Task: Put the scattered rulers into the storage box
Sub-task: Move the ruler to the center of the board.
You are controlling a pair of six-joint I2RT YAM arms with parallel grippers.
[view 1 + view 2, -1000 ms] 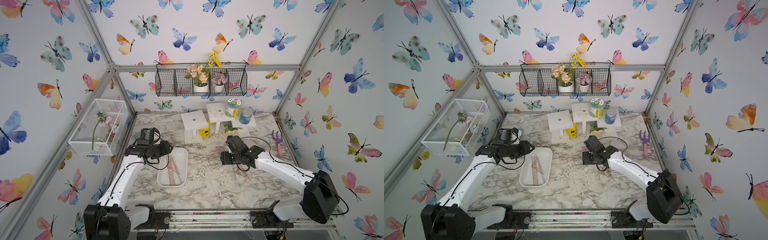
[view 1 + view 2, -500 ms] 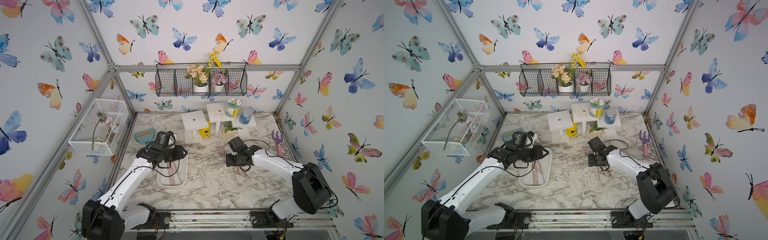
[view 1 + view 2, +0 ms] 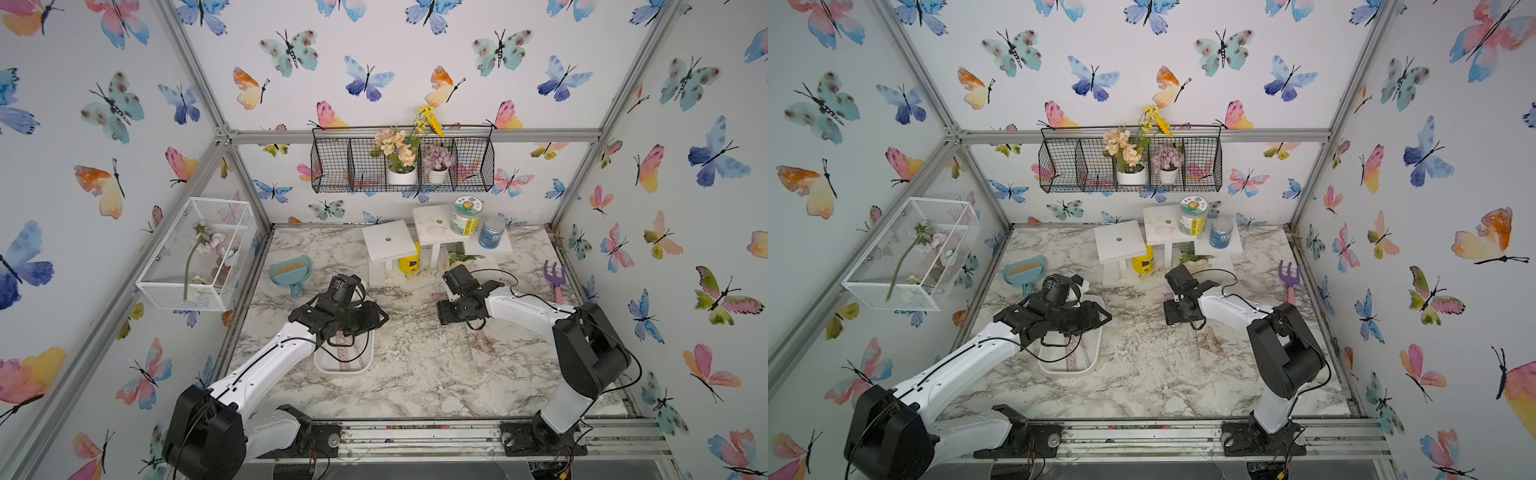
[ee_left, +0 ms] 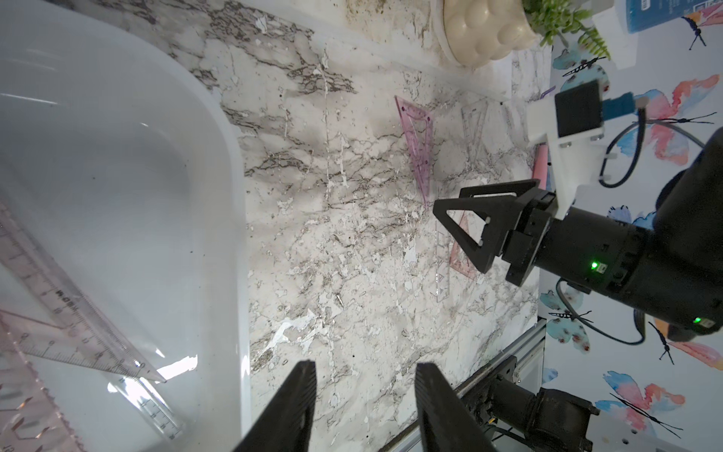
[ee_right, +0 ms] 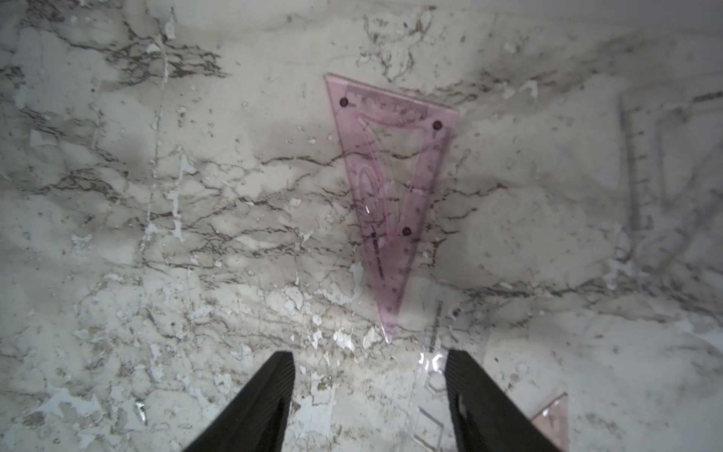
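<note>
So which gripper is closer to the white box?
Left. The left gripper hangs just beside the box; the right gripper is well away across the table, by a pink triangle.

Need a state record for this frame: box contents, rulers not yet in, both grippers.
storage box: holds a straight ruler and a set square
out on the table: pink set square, clear ruler, pinkish set square
left gripper: open, empty, by the storage box
right gripper: open, empty, over the table near the pink set square's tip
</note>
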